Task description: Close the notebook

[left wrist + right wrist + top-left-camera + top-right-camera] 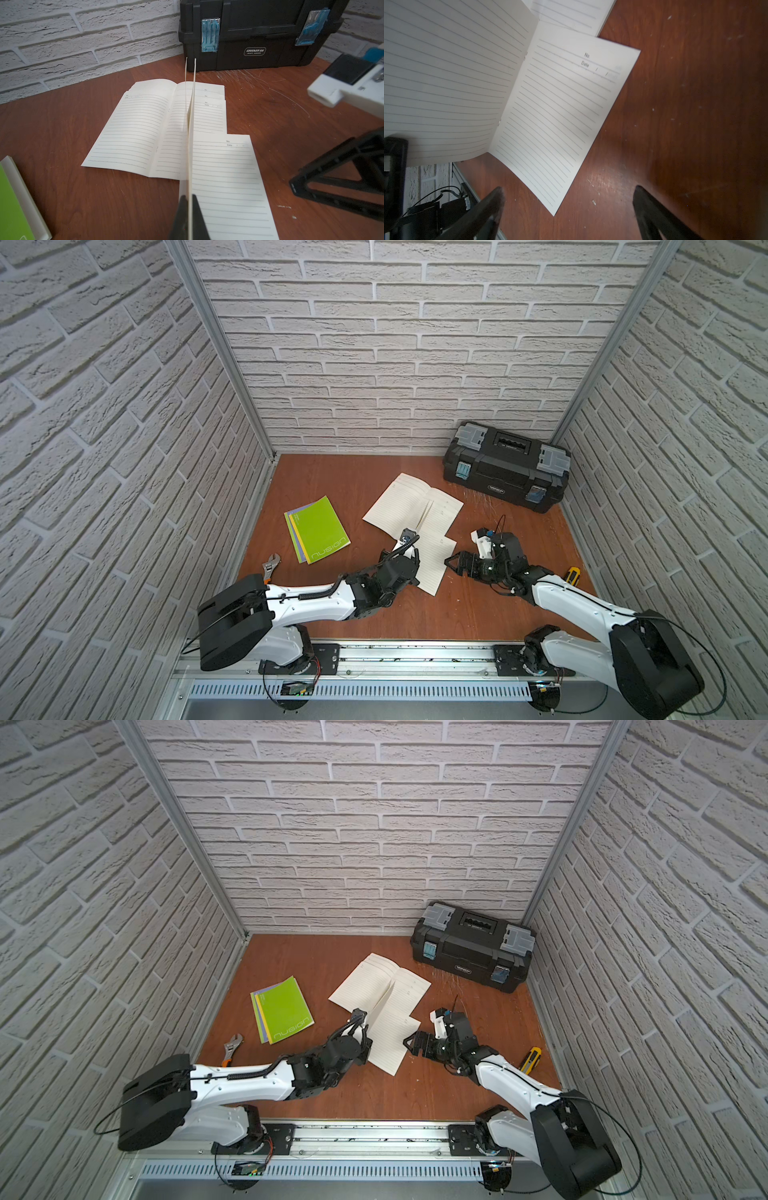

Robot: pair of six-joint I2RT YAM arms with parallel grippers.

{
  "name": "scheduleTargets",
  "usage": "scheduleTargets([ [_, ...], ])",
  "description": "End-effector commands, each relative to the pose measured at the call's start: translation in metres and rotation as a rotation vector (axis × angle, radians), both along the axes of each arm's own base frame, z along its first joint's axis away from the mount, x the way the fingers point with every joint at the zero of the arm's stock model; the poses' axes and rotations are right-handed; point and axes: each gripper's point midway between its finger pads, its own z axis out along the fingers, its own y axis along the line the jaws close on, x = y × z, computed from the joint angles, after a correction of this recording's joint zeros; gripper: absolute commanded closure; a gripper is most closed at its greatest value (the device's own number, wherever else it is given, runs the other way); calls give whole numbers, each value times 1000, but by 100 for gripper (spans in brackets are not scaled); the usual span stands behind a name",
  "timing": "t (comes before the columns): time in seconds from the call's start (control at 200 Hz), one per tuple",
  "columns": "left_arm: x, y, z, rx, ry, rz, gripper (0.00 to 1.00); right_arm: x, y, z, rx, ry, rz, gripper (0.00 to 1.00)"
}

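Left wrist view: left fingers (199, 218) are pinched together on the free edge of the notebook's raised half (190, 145), which stands roughly upright and is seen edge-on. Can't tell if that's cover plus pages or pages only. Notebook (434, 568) sits lower centre of the frame in both top views on the brown bench (332, 477), its other half lying flat on the wood. Right fingers (488, 207) are spread wide apart with nothing between them, low over the bench just beside the flat half's outer edge, apparently not touching it. Second open notebook (399, 502) lies flat just behind, and the task notebook's far corner looks to overlap it. Green notebook stack (320, 529) is left of centre and the black toolbox (505, 466) is at the upper right of the bench, both well apart from the work. Handling, my read: thin ruled paper with a soft cover, so very light, floppy, and easy to crease or tear if yanked. The raised half bows a little in the right wrist view, so it probably won't fall as one stiff board. The best hold is likely that outer free edge, mid-length, swung over the spine and let go low. The bench looks smooth, so the notebook may slide. Right fingers pressing on the flat half would likely steady it.
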Motion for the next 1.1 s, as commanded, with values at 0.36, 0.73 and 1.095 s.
scheduleTargets([
  [0.36,6,-8,25,-82,-29,12,100,20,57,2,153,-82,84,6],
  [0.73,2,-11,14,-83,-6,7,100,12,46,3,32,-64,94,6],
  [1.095,-8,-24,7,-83,13,-70,59,12,45,-16,1,-12,101,6],
])
